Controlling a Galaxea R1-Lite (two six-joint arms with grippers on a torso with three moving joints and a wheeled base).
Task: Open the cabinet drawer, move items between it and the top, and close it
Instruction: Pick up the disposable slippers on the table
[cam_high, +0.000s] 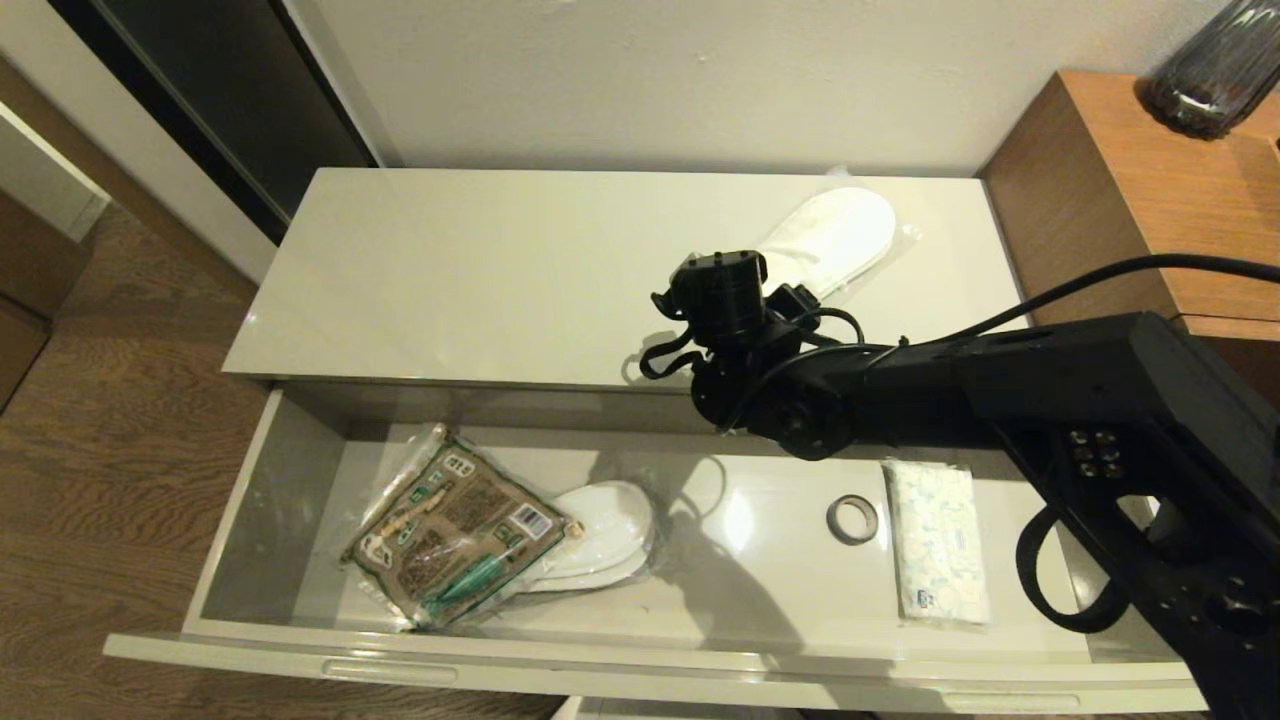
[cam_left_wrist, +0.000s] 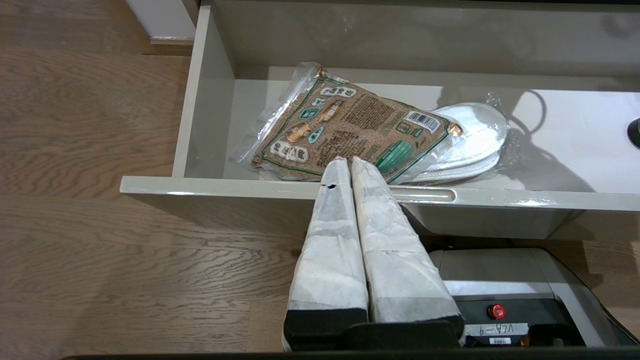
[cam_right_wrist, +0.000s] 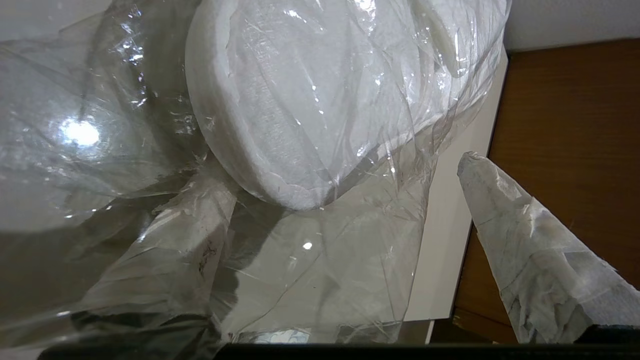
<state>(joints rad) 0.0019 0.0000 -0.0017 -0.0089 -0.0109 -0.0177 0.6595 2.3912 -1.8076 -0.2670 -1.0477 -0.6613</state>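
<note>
So the cabinet drawer is pulled right out under the top. Near the drawer's left end the brown-and-green packet lies partly over a wrapped slipper pair; toward the right end there's the small tape roll just beside a white printed pack. The other wrapped slipper pair is up on the top, by its back right corner. The right gripper is at that pair's near end, fingers spread wide, one of them under the loose clear wrap, not clamped on anything. The left gripper is parked low in front of the drawer's left part, fingers pressed together, empty.
</note>
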